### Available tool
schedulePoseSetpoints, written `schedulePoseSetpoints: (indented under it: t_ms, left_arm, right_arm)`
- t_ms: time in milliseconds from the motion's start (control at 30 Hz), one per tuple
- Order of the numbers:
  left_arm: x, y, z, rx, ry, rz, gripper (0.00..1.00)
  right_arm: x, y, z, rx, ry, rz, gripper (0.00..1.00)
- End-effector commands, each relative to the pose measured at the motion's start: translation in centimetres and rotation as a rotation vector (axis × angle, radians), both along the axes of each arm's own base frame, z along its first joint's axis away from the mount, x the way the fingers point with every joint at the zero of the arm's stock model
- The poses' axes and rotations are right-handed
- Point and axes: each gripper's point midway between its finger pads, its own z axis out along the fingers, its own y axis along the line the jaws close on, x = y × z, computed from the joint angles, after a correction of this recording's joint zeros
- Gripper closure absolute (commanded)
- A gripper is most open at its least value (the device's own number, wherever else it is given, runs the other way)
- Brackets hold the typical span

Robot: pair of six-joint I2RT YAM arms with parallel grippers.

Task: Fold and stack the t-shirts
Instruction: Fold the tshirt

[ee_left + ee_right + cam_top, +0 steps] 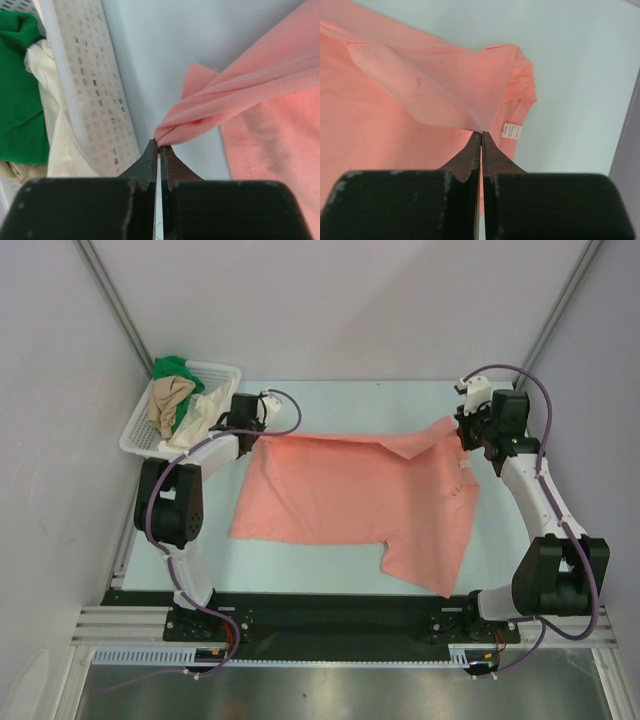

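A salmon-pink t-shirt lies spread across the middle of the table. My left gripper is shut on its far left corner, bunched at the fingertips in the left wrist view. My right gripper is shut on the shirt's far right edge, pinched in the right wrist view, and holds it lifted a little off the table. A white label shows on the cloth beside my right fingertips. Green, tan and cream shirts lie crumpled in the basket.
The white plastic lattice basket stands at the far left, its wall close beside my left gripper. Grey walls enclose the table at the back and sides. The pale table shows bare beyond the pink shirt.
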Motion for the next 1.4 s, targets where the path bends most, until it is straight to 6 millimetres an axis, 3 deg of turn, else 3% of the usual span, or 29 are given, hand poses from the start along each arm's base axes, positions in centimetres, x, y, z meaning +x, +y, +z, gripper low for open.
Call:
schedulePoseSetpoints:
  t_ms: [0,300,533,767,833,867,900,1000,1167,1200,1267,1300,1367]
  left_arm:
    - [-1.1,-0.5,0.8,-0.053,-0.009,0.011,0.99]
    - [-4.2,-0.8,-3.4,-0.066,0.124,0.012,1.0]
    - [-5.2,-0.5,-4.4,-0.054,0.148,0.023,1.0]
    - [-4.9,-0.4,-4.2,-0.047,0.151,0.028,1.0]
    - [-4.6,-0.1,-3.6,-0.038,0.134,0.04,0.8]
    - [-4.5,-0.2,-3.1,-0.044,0.122,0.045,0.64]
    - [-4.4,-0.2,-2.7,-0.047,0.112,0.046,0.42]
    - [-4.3,-0.4,-0.9,-0.071,0.083,0.05,0.27]
    - [-3.8,-1.7,0.4,-0.149,0.106,0.046,0.23]
    - [-4.2,-2.4,-0.5,-0.174,0.156,0.028,0.23]
    - [-3.5,-3.1,0.2,-0.22,0.167,0.038,0.24]
    - [-3.5,-3.3,-0.9,-0.235,0.206,0.046,0.26]
    - [-3.3,-3.5,-1.0,-0.253,0.225,0.061,0.28]
  right_arm:
    - [-2.1,0.4,-0.7,0.008,0.031,0.007,1.0]
    - [-4.9,0.6,-6.0,0.012,0.164,0.017,1.0]
    - [-6.6,0.8,-7.5,0.029,0.213,0.013,1.0]
    - [-6.6,0.8,-7.9,0.027,0.22,0.008,1.0]
    - [-6.5,0.6,-8.0,0.023,0.222,0.003,1.0]
    - [-6.5,0.4,-8.2,0.016,0.227,0.003,1.0]
    - [-6.5,0.3,-8.3,0.013,0.233,-0.003,1.0]
    - [-6.6,-0.3,-8.6,0.017,0.252,-0.021,1.0]
    - [-6.3,-1.3,-8.7,0.009,0.246,-0.057,1.0]
    - [-6.2,-1.5,-8.5,0.005,0.243,-0.06,1.0]
    - [-6.1,-2.2,-8.7,-0.01,0.245,-0.073,1.0]
    - [-6.0,-2.9,-8.7,-0.012,0.245,-0.089,1.0]
    - [-5.6,-3.4,-8.9,-0.016,0.244,-0.097,1.0]
